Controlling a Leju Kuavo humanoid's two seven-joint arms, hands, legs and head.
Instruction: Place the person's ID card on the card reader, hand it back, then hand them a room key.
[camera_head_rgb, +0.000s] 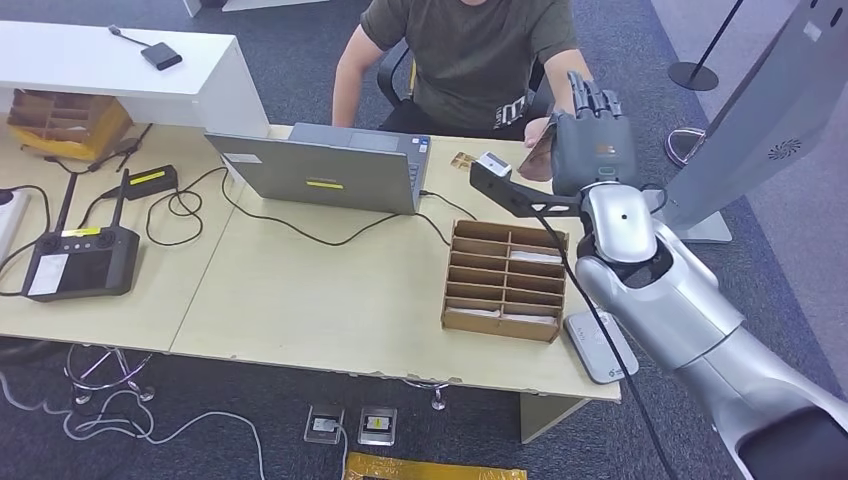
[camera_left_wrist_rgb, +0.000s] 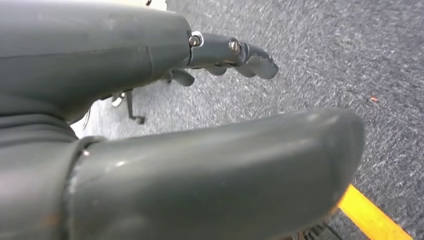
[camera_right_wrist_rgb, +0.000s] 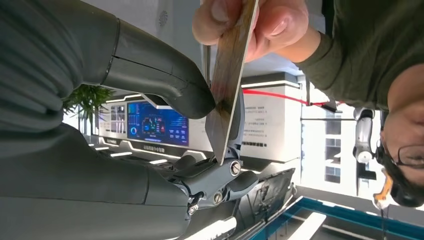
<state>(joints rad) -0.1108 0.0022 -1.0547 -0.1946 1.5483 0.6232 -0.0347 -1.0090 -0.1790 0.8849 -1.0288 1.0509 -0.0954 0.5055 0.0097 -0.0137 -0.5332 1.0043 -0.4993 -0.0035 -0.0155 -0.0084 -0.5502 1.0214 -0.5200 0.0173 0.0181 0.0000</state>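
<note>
Right hand (camera_head_rgb: 592, 128): raised at the desk's (camera_head_rgb: 300, 290) far right, thumb and fingers pinched a thin, flat, glossy ID card (camera_right_wrist_rgb: 231, 75).
Person's hand (camera_right_wrist_rgb: 260, 22): gripped the card's other end.
Left hand (camera_left_wrist_rgb: 200, 150): hung over grey carpet (camera_left_wrist_rgb: 350, 60), smooth grey fingers apart, holding nothing.

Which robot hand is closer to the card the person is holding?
Right. The right hand pinches the card with the person's hand. The left hand hangs over the floor.

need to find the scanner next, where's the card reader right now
In the head view the card reader lies flat on the desk's near right corner, just right of the cardboard slot organizer and below the right arm.
</note>
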